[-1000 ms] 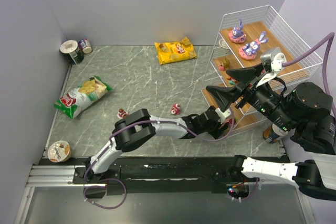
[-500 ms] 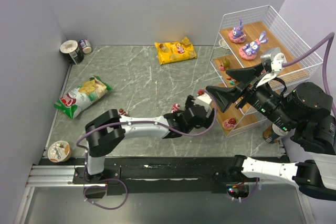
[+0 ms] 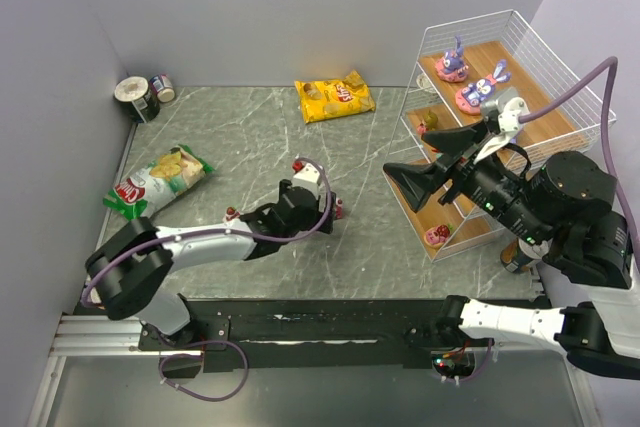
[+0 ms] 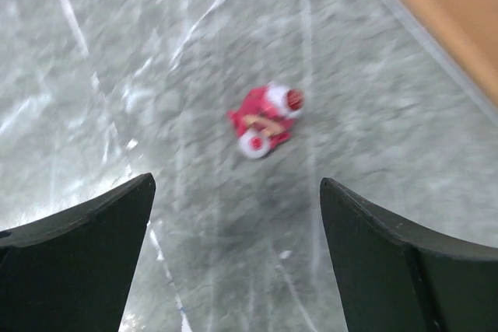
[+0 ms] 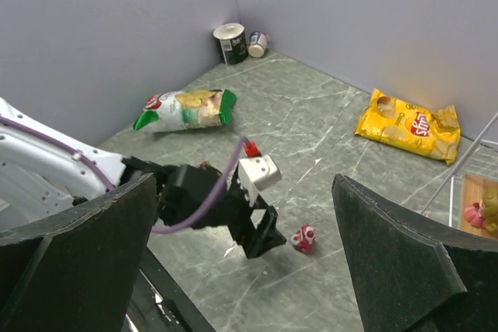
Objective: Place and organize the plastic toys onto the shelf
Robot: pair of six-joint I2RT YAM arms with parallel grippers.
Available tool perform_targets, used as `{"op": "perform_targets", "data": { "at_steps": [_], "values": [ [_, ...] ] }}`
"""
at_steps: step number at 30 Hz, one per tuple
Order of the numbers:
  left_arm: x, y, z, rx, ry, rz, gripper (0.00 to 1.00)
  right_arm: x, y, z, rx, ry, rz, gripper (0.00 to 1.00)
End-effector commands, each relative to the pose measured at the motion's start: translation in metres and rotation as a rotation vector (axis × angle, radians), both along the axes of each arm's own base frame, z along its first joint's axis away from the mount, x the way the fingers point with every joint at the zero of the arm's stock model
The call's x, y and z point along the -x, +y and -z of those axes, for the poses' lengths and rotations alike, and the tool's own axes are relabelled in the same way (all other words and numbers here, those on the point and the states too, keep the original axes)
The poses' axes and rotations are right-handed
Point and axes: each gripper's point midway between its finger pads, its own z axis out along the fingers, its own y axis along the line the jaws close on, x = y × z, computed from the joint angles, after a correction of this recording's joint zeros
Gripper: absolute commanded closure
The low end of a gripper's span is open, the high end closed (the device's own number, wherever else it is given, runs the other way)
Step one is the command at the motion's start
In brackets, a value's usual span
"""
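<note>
The red logo on the crumpled yellow crisp bag (image 3: 334, 99) seems to read Lay's. The left gripper (image 4: 236, 184), its arm stretched low, has its jaws apart just short of a small red-and-white plastic toy (image 4: 264, 120) lying on the grey marbled table (image 3: 250, 137). The right gripper (image 3: 400, 187) gapes wide before the white wire shelf with wooden boards (image 3: 560, 112). Two purple bunny figurines (image 3: 453, 62) are on its top board.

Your left arm (image 3: 200, 242) reaches out from its base on the left, stretched long and low toward the middle, elbow clearly bent. The left hand (image 3: 325, 209) points to the right. Its two dark fingers (image 4: 85, 246) stand wide apart, and nothing sits between them. Your right arm (image 3: 560, 207) is raised high on the right side and bent at the elbow. The right hand (image 3: 400, 185) aims left and downward, its broad black fingers (image 5: 70, 254) spread fully, gripping nothing.
</note>
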Motion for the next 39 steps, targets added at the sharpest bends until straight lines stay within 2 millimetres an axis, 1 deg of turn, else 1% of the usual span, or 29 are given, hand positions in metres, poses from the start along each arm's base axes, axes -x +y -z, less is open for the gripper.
{"op": "perform_targets", "data": {
  "at_steps": [1,2,4,6,7,8,10,11,13,14,16,17,19,23,30,32,36,39],
  "values": [
    [-0.001,-0.023,-0.039,0.121,-0.073,0.141,0.08,-0.001,0.006,-0.008,-0.025,-0.006,-0.011,0.0],
    [0.001,-0.027,-0.037,0.12,-0.071,0.178,0.08,-0.002,0.006,-0.007,-0.022,-0.004,-0.009,0.0],
    [-0.002,-0.027,-0.037,0.119,-0.073,0.189,0.08,-0.003,0.007,-0.007,-0.019,-0.001,-0.009,0.0],
    [-0.004,-0.029,-0.029,0.096,-0.067,0.195,0.07,-0.003,0.007,-0.009,-0.021,-0.002,-0.005,0.0],
    [-0.006,-0.03,-0.029,0.089,-0.068,0.194,0.08,-0.003,0.006,-0.01,-0.022,-0.001,-0.005,0.0],
    [-0.007,-0.031,-0.021,0.066,-0.057,0.201,0.09,-0.003,0.007,-0.009,-0.021,0.003,-0.003,0.0],
    [-0.01,-0.034,-0.017,0.055,-0.057,0.204,0.1,-0.002,0.007,-0.013,-0.029,-0.002,-0.006,0.0],
    [-0.01,-0.035,-0.009,0.038,-0.048,0.21,0.11,-0.003,0.007,-0.013,-0.03,-0.001,-0.005,0.0],
    [-0.014,-0.039,-0.008,0.034,-0.056,0.209,0.14,-0.003,0.007,-0.014,-0.029,-0.002,-0.003,0.0],
    [-0.017,-0.039,-0.001,0.013,-0.052,0.211,0.14,-0.004,0.009,-0.014,-0.028,0.003,-0.005,0.0],
    [-0.022,-0.043,0.001,0.004,-0.061,0.212,0.18,-0.004,0.008,-0.014,-0.028,0.006,-0.003,0.0],
    [-0.024,-0.044,0.008,-0.007,-0.054,0.212,0.18,-0.004,0.008,-0.014,-0.028,0.008,-0.003,0.0],
    [-0.031,-0.046,0.011,-0.01,-0.055,0.208,0.2,-0.004,0.008,-0.014,-0.027,0.008,0.001,0.0],
    [-0.041,-0.047,0.014,-0.007,-0.057,0.205,0.23,-0.006,0.008,-0.015,-0.022,0.011,0.011,0.0],
    [-0.048,-0.041,0.024,-0.018,-0.049,0.188,0.31,-0.009,0.008,-0.019,-0.014,0.008,0.022,0.0],
    [-0.051,-0.04,0.022,0.0,-0.05,0.188,0.32,-0.01,0.009,-0.018,-0.005,0.01,0.025,0.0],
    [-0.051,-0.046,0.021,0.025,-0.039,0.215,0.35,-0.012,0.01,-0.018,0.001,0.008,0.032,0.0],
    [-0.05,-0.051,0.023,0.032,-0.026,0.237,0.36,-0.014,0.011,-0.018,0.007,0.007,0.034,0.0]
  ]
}}
